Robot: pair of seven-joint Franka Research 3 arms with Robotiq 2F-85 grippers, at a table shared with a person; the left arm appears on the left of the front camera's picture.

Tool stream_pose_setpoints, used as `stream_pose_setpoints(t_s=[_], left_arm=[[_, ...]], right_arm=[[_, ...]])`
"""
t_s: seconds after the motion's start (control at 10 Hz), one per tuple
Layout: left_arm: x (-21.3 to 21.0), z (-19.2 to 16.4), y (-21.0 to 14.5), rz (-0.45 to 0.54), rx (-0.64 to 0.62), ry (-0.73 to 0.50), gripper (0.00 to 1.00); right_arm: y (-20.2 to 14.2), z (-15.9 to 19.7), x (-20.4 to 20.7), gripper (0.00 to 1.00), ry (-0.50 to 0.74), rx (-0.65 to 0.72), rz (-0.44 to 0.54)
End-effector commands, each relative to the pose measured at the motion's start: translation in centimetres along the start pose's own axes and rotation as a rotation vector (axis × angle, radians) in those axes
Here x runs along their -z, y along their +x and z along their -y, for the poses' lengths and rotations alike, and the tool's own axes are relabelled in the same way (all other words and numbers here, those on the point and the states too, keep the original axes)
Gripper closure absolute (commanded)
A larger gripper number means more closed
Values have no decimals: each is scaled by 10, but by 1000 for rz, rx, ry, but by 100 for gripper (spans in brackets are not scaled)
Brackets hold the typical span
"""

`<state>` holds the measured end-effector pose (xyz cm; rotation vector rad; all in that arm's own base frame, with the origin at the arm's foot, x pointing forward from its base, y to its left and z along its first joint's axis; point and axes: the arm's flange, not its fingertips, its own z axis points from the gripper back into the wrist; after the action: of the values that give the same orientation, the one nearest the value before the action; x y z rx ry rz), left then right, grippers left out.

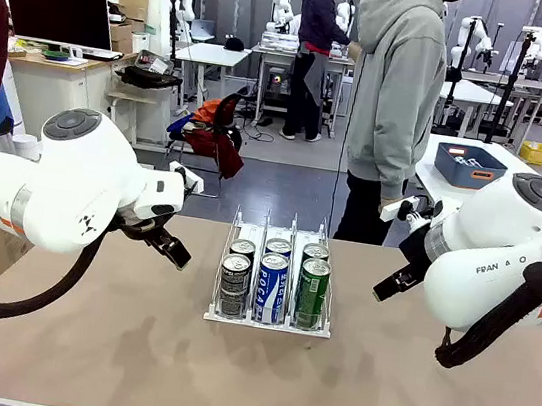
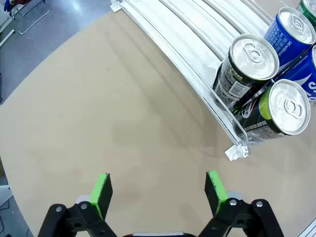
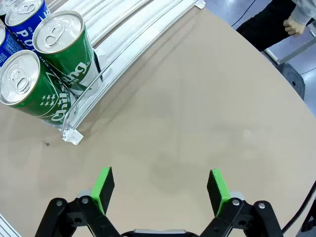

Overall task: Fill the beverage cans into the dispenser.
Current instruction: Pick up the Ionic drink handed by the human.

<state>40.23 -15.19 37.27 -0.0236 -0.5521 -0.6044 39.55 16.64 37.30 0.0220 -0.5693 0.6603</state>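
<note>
**Six cans in rack, both claws empty**

Rack (image 1: 266,324): clear, three lanes, white base. It stands on the middle of the bench (image 1: 78,358), with its lanes running away toward the person (image 1: 397,100) at the far side.

Can count: 6 in all, 2 per lane, one behind the other. All are upright, silver tops up, gathered at the end of the rack nearest the robot.
- Left lane: 2 dark grey cans (image 1: 233,287).
- Middle lane: 2 blue cans (image 1: 270,290) with white lettering.
- Right lane: 2 green cans (image 1: 311,296).

Left claw (image 2: 158,175): jaws spread wide and gripping nothing. The green pads (image 2: 101,192) are well apart, with bare bench top between them. In the front view it hangs above the bench to the left of the rack, clear of it. In its wrist view the dark grey pair sits at the rack's near corner, upper right, with the blue tops beyond.

Right claw (image 3: 160,171): also fully spread and empty, with bench surface between the pads. In the front view it hangs to the right of the rack, apart from it. Its wrist view has the green pair at upper left, against the rack's outer wall, with blue tops behind them.

Person: grey hooded top, standing just past the far edge. One hand (image 3: 296,24) shows in the top right corner of the right wrist view.
</note>
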Motion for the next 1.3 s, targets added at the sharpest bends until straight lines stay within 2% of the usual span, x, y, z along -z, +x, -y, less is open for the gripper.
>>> stream_pose_setpoints(t_s=[0.0,1.2], left_arm=[[0,0,0,0,0,0,0],[0,0,0,0,0,0,0]], right_arm=[[0,0,0,0,0,0,0],[0,0,0,0,0,0,0]])
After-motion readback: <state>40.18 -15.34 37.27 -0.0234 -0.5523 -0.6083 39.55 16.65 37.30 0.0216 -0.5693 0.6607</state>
